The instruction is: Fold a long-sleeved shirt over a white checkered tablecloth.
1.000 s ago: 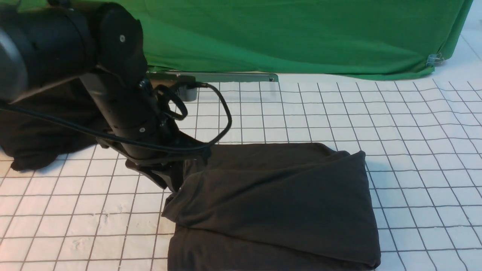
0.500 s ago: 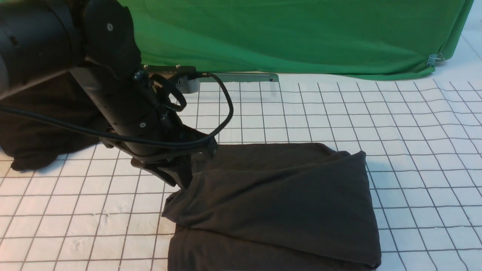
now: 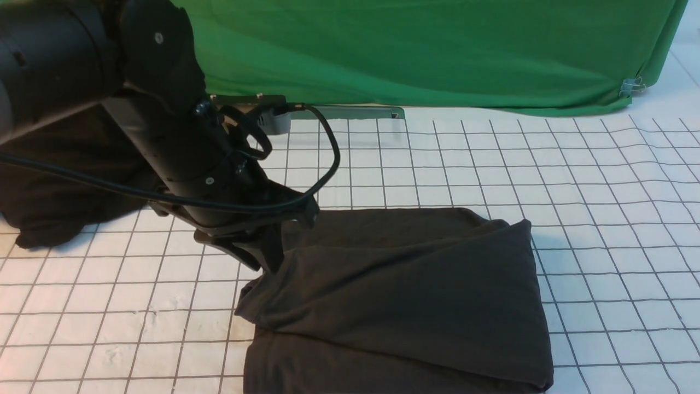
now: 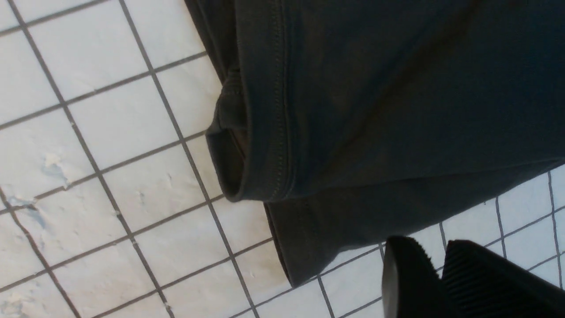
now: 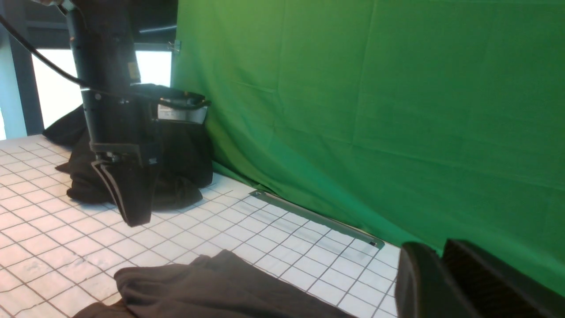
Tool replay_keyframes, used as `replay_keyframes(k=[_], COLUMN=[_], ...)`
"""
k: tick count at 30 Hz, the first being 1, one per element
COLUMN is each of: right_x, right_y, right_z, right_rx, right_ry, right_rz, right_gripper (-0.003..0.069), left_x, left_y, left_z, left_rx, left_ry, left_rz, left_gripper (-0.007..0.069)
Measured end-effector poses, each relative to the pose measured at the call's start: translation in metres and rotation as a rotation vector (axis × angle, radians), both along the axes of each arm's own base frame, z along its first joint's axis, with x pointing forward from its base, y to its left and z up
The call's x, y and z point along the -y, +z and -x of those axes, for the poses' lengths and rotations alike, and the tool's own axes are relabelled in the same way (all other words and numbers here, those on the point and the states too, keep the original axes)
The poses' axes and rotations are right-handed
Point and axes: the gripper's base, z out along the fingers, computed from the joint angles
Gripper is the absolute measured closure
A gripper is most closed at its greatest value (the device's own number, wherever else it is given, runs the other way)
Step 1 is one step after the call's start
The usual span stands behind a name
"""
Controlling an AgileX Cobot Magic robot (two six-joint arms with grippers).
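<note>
Front view: the left gripper [image 3: 269, 261] hangs at the nine-o'clock edge of the folded long-sleeved shirt [image 3: 404, 295], its jaws nearly together; the wrist view shows them over bare squares beside the hem, holding nothing. The shirt lies on the white checkered tablecloth [image 3: 601, 219]. At ten o'clock sits a black garment [image 3: 49, 213]; a green cloth [image 3: 437, 54] hangs at twelve. The right gripper [image 5: 441, 274], raised, is nearly closed and empty.

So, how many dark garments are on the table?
2: the folded shirt in the middle, and a black garment at far left, partly hidden behind the left arm.
</note>
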Motion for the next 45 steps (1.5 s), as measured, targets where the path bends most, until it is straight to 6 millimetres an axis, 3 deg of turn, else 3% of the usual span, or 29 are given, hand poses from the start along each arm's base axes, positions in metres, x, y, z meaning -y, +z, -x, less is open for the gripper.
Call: replay_keyframes(k=[16,19,28,34,42,45], right_x=[0.002,0.003,0.017,0.022,0.022,0.022], right_y=[0.0,-0.009,-0.083,-0.117,-0.122,-0.122], right_z=[-0.001,-0.006,-0.024,-0.026,-0.026,-0.026], right_rx=[0.002,-0.015,-0.191,-0.27,-0.259,-0.258], right_ry=[-0.054,-0.138,-0.534,-0.611,-0.617,-0.609], right_rz=[-0.001,0.009,0.1,0.136,0.138,0.14], right_gripper=[0.0554,0.0547,0.0535,0.0524,0.0504,0.0496], left_x=[0.002,0.003,0.003,0.003,-0.001,-0.008], left_y=[0.001,0.002,0.003,0.003,0.011,0.029], left_z=[-0.004,-0.006,-0.008,-0.008,-0.002,0.009], left_rx=[0.041,0.06,0.091,0.109,0.124,0.144], left_ry=[0.011,0.015,0.012,-0.035,-0.084,-0.105], left_rz=[0.025,0.033,0.042,0.023,0.006,-0.016], left_gripper=[0.0493,0.0491,0.0483,0.0482,0.0482,0.0482])
